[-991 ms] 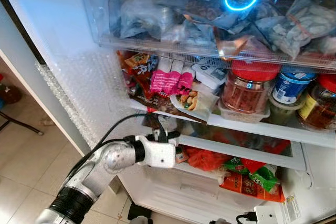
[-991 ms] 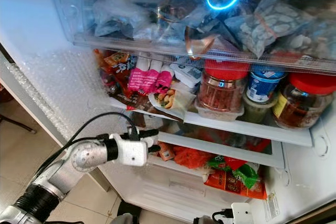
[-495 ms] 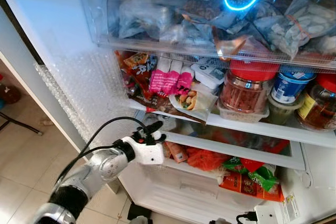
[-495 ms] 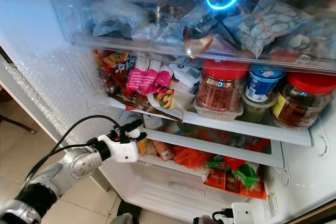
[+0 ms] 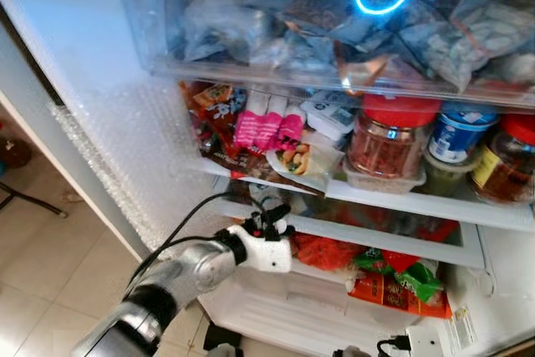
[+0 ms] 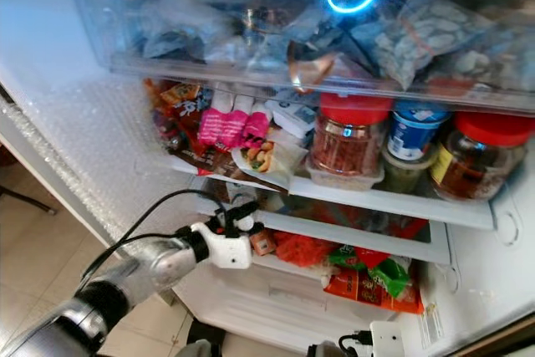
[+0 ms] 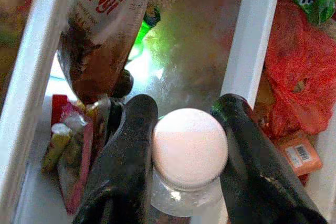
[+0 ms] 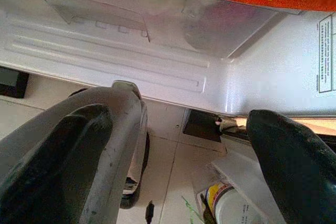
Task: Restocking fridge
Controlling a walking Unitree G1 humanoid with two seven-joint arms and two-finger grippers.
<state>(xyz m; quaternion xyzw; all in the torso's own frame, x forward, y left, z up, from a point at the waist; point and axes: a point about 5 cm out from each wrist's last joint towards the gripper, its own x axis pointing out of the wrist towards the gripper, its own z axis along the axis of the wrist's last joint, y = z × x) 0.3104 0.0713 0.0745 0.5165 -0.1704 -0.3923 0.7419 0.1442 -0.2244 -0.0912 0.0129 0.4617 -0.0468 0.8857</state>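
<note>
At the open fridge (image 5: 100, 98) our left gripper (image 7: 184, 129) pinches a white-capped bottle (image 7: 190, 148) at the lower shelf (image 7: 260, 30), where it may snag the rail or topple, while our right gripper (image 8: 194, 145) hangs open.

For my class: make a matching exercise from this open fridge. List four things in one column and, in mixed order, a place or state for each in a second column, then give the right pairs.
Things
1. white-capped bottle
2. red-lidded jar
3. pink packet
4. clear drawer of bags

Places or states
A. top of the fridge, above the jars
B. left part of the middle shelf
C. between the left gripper's fingers
D. middle shelf, beside the blue-labelled tub

Pairs: 1-C, 2-D, 3-B, 4-A
</note>
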